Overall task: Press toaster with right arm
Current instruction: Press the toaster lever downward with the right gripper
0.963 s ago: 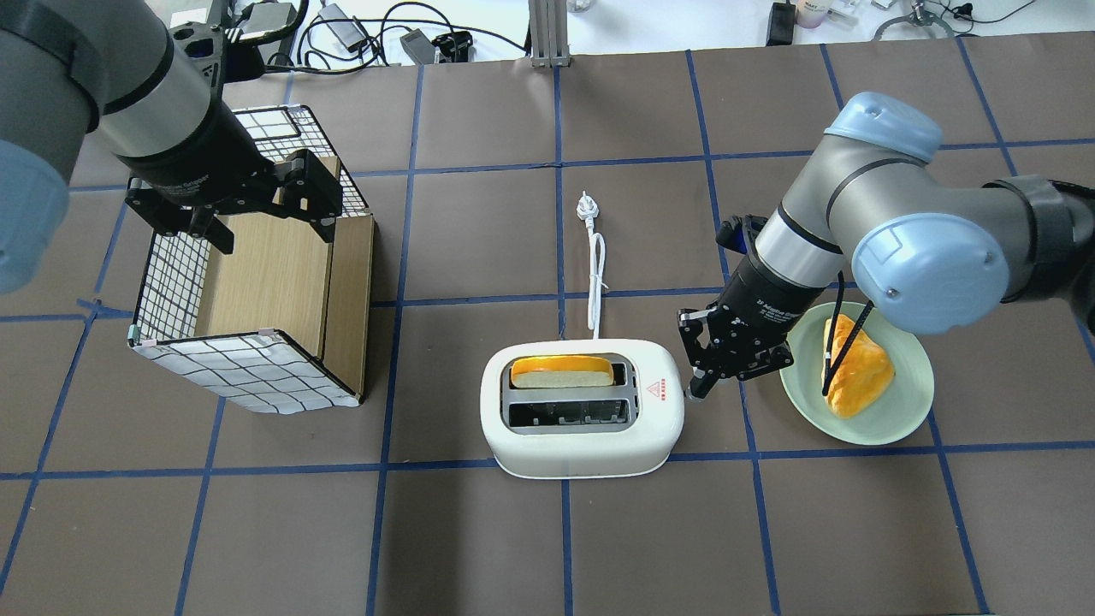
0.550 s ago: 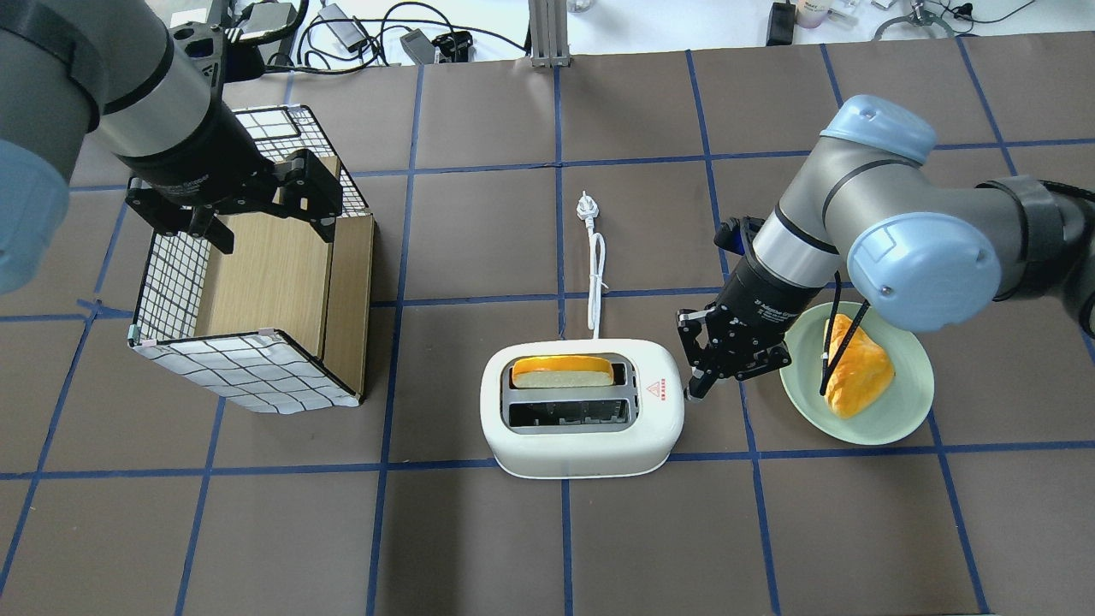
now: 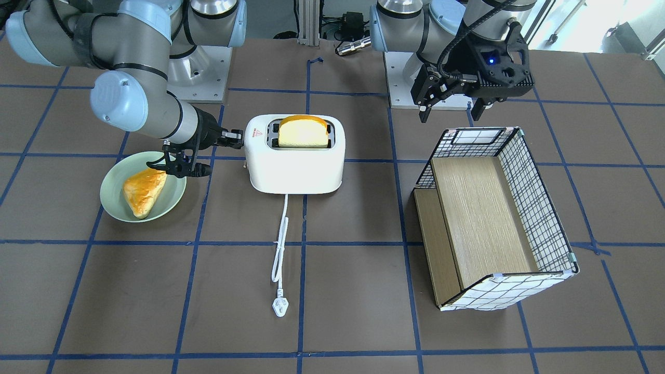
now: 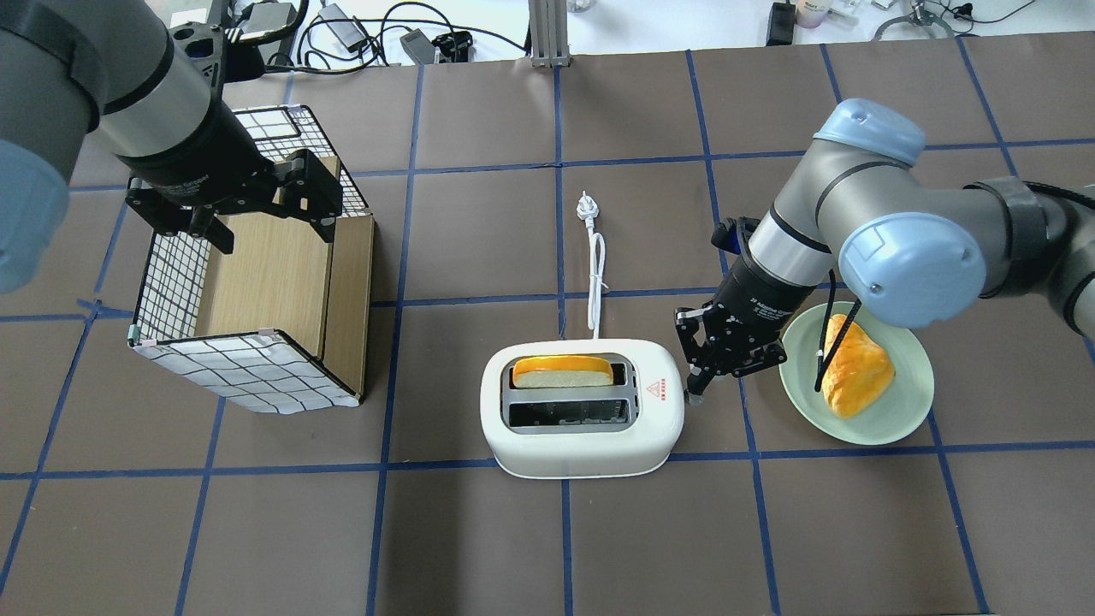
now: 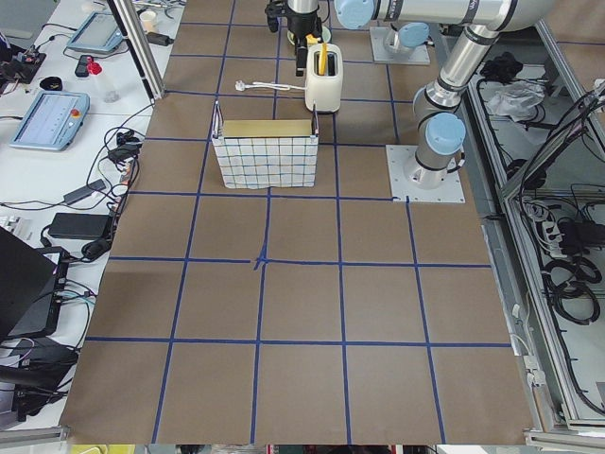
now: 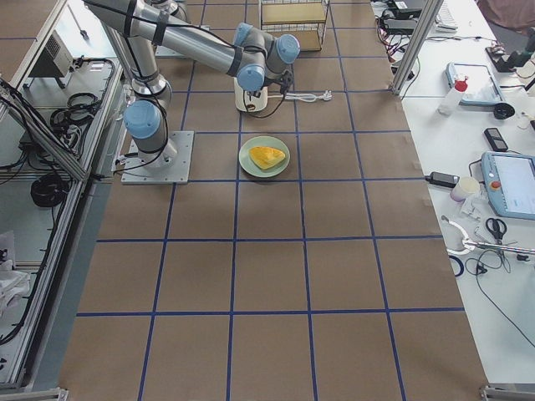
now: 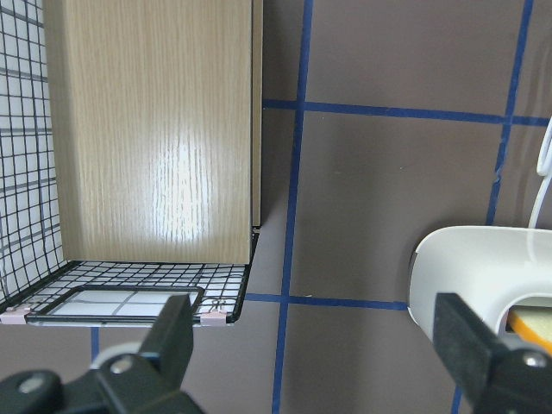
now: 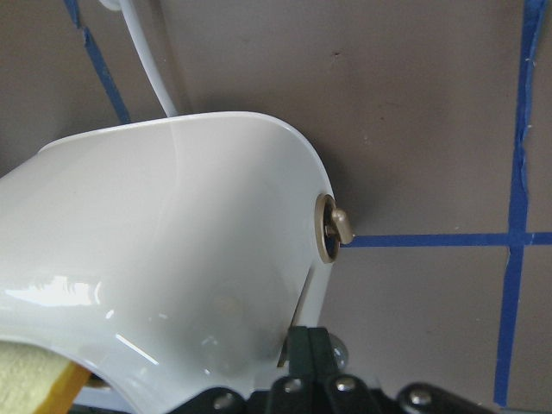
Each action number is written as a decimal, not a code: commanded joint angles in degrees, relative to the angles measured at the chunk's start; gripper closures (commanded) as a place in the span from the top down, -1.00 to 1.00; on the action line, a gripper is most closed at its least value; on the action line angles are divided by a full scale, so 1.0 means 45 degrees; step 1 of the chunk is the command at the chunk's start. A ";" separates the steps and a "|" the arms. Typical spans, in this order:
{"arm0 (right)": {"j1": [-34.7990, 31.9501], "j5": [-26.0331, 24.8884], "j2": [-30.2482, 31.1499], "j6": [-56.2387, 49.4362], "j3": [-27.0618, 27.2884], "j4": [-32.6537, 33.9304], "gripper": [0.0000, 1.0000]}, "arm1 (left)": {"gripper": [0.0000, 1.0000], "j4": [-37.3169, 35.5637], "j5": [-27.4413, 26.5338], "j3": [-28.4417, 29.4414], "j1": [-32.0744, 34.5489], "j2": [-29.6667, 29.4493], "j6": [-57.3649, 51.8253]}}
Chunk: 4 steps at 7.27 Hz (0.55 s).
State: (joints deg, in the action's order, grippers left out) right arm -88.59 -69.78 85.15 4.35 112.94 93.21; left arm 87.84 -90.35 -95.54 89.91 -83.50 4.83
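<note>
The white toaster (image 4: 582,432) stands mid-table with a yellow-crusted bread slice (image 4: 562,372) in its far slot. It also shows in the front view (image 3: 296,161). My right gripper (image 4: 691,392) is shut, its fingertips together at the toaster's right end wall, just beside the red warning mark (image 4: 656,390). In the right wrist view the shut fingers (image 8: 302,345) sit against the toaster's rounded end (image 8: 198,233), below a small beige knob (image 8: 332,226). My left gripper (image 4: 248,212) is open and empty, hovering over the wire basket (image 4: 257,359).
A pale green plate (image 4: 907,415) with a piece of bread (image 4: 855,372) sits right of the toaster, under my right forearm. The toaster's white cord (image 4: 596,274) and plug (image 4: 585,205) trail toward the far side. The basket lies on its side at the left.
My right arm has shifted slightly left, bringing the shut fingertips a little closer against the toaster's end. The left arm and the toaster have not moved.
</note>
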 commanded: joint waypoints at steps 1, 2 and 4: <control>0.0000 0.0018 -0.0132 -0.0009 0.0019 0.0087 -1.00 | 1.00 0.0012 0.0000 0.0000 0.0000 0.0000 0.0000; 0.0000 -0.0001 -0.0152 -0.0009 0.0058 0.0086 -1.00 | 1.00 -0.0007 0.0000 0.0000 0.0000 0.0000 0.0000; 0.0000 -0.0001 -0.0366 -0.0146 0.0622 0.0649 -1.00 | 1.00 0.0012 0.0000 0.0000 0.0000 0.0000 0.0000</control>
State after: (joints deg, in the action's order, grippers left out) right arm -88.59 -69.78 84.08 3.97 114.26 94.64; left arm 87.83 -90.35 -95.54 89.91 -83.50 4.83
